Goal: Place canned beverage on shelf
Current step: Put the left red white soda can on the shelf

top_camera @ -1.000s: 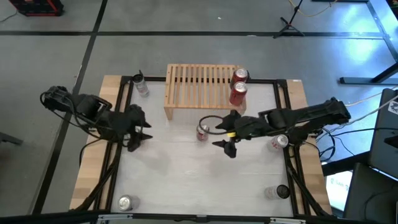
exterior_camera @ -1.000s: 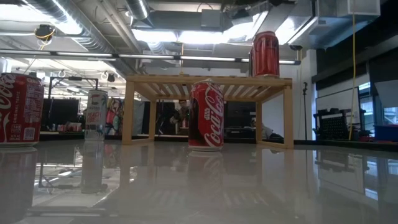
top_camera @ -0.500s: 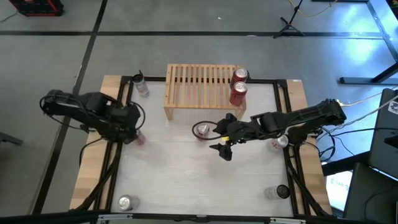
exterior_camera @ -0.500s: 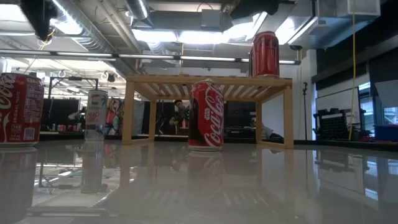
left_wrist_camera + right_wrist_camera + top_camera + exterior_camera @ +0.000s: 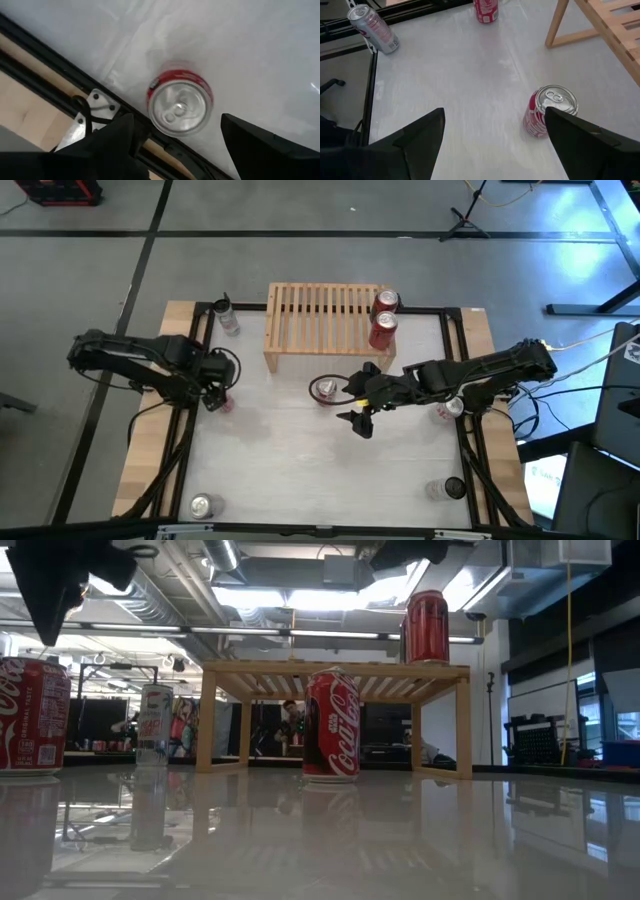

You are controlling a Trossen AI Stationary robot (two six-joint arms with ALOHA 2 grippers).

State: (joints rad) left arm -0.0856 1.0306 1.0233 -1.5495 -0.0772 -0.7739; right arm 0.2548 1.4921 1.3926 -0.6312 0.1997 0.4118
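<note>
The left gripper (image 5: 217, 383) hangs with fingers spread above a red can (image 5: 180, 103) standing near the table's (image 5: 290, 470) left edge, not touching it. The right gripper (image 5: 362, 398) waits mid-table, fingers wide apart, beside another red can (image 5: 549, 111) in front of the shelf (image 5: 322, 317). Two red cans (image 5: 384, 319) already stand on the shelf's right end. A silver can (image 5: 227, 317) stands at the table's front left corner
</note>
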